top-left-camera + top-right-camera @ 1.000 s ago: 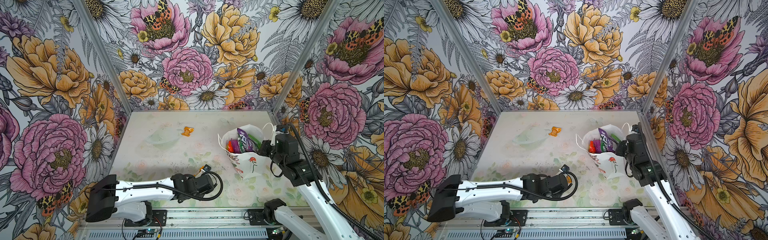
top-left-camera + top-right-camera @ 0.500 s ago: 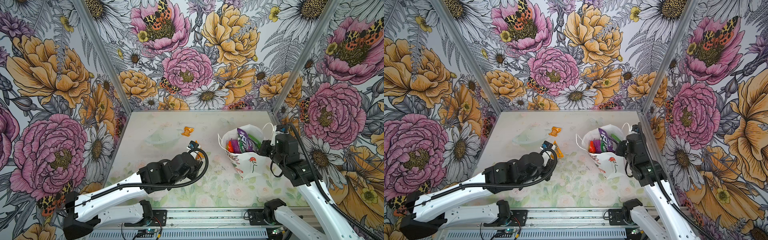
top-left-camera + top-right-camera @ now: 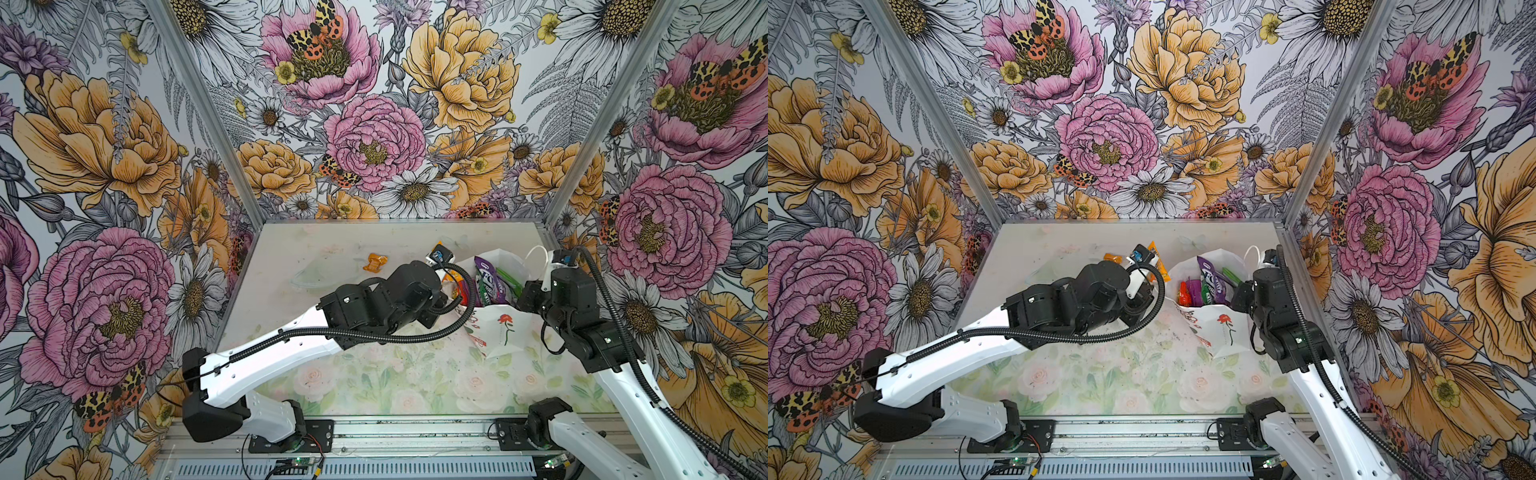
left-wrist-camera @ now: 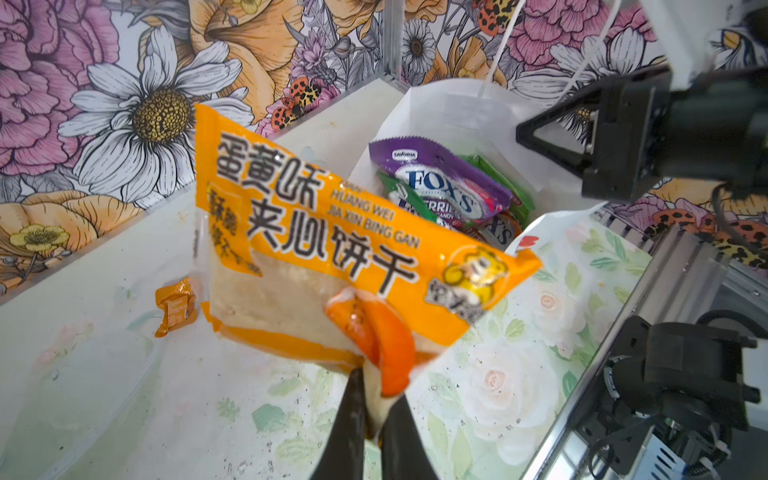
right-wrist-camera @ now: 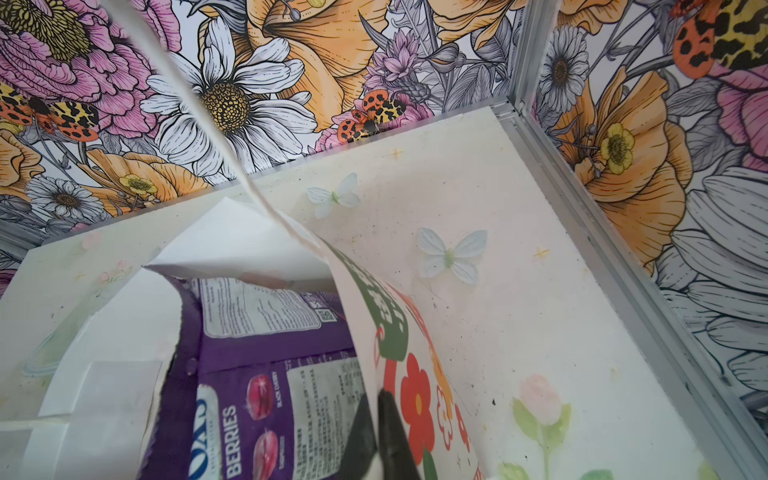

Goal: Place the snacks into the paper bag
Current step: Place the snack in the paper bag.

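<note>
My left gripper (image 4: 376, 386) is shut on a corner of a large orange snack packet (image 4: 332, 232) with black Chinese lettering, held in the air just left of the paper bag's mouth. The white paper bag (image 3: 494, 340) with a red rose stands at the table's right side, tilted open. It holds a purple Fox's pouch (image 4: 440, 183), green packets (image 4: 498, 178) and a red one (image 3: 1183, 293). My right gripper (image 5: 376, 399) is shut on the bag's right wall (image 5: 399, 332), holding it open. A small orange packet (image 3: 375, 262) lies on the table at the back.
Flowered walls close the table on three sides, with a metal post (image 3: 552, 216) at the back right corner near the bag. A metal rail (image 3: 415, 432) with both arm bases runs along the front edge. The bag's cord handle (image 3: 538, 259) stands above its rim.
My left arm has swung up from the table's front edge, back and to the right, carrying the orange packet to the bag's mouth. The right arm and the bag have stayed still.
</note>
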### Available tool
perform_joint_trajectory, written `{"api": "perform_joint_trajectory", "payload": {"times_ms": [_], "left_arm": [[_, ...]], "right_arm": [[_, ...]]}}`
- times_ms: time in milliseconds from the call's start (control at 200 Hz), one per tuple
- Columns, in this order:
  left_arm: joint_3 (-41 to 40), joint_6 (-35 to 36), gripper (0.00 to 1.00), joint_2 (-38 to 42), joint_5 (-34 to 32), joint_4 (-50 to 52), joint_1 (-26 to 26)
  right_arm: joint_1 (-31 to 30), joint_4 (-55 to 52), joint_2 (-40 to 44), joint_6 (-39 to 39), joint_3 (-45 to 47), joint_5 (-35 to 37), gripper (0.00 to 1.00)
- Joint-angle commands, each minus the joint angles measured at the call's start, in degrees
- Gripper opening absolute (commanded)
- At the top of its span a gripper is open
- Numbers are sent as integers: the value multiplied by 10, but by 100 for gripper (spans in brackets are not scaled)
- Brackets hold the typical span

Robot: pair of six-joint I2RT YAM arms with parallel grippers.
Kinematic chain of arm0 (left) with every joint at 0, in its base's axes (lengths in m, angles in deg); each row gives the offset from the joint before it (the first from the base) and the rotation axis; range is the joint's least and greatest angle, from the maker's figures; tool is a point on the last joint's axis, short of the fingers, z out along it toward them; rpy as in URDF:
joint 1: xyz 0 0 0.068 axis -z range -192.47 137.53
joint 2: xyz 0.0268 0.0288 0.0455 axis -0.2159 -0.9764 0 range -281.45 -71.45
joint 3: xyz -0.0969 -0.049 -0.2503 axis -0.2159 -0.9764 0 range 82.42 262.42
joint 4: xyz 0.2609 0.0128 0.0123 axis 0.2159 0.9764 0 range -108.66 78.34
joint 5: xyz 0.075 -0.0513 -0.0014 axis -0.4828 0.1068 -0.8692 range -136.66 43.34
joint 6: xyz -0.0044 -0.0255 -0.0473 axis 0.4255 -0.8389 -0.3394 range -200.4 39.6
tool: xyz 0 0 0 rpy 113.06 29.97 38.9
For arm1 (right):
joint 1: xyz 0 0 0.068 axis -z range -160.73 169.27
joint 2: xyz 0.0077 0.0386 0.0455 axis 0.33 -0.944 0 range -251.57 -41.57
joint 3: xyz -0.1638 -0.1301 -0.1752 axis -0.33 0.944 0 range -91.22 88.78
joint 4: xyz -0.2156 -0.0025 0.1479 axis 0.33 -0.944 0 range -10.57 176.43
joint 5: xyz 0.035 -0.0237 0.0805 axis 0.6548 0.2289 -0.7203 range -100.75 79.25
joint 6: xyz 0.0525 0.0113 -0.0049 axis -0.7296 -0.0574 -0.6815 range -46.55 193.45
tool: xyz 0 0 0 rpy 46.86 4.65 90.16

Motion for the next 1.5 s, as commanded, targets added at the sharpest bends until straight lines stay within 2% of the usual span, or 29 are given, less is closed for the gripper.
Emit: {"api": "perform_joint_trajectory", "payload": {"times_ms": [0, 335, 540, 831, 1276, 1436, 1491], "left_arm": [[64, 46, 0, -41, -10, 7, 1], [243, 76, 0, -205, 39, 86, -16], [303, 80, 0, -283, 68, 152, -23], [317, 74, 0, -303, 94, 173, -40], [320, 70, 0, -308, 94, 181, -45], [321, 69, 9, -307, 94, 181, -45], [321, 68, 15, -307, 95, 181, -46]], "right_arm": [[2, 30, 5, -5, 0, 6, 0], [4, 30, 7, -5, 1, 6, 0], [5, 30, 5, -6, -1, 6, 0], [6, 30, 2, -6, -1, 4, 0], [6, 30, 5, -6, 0, 3, 0], [6, 30, 5, -6, 0, 3, 0], [6, 30, 5, -6, 0, 4, 0]]}}
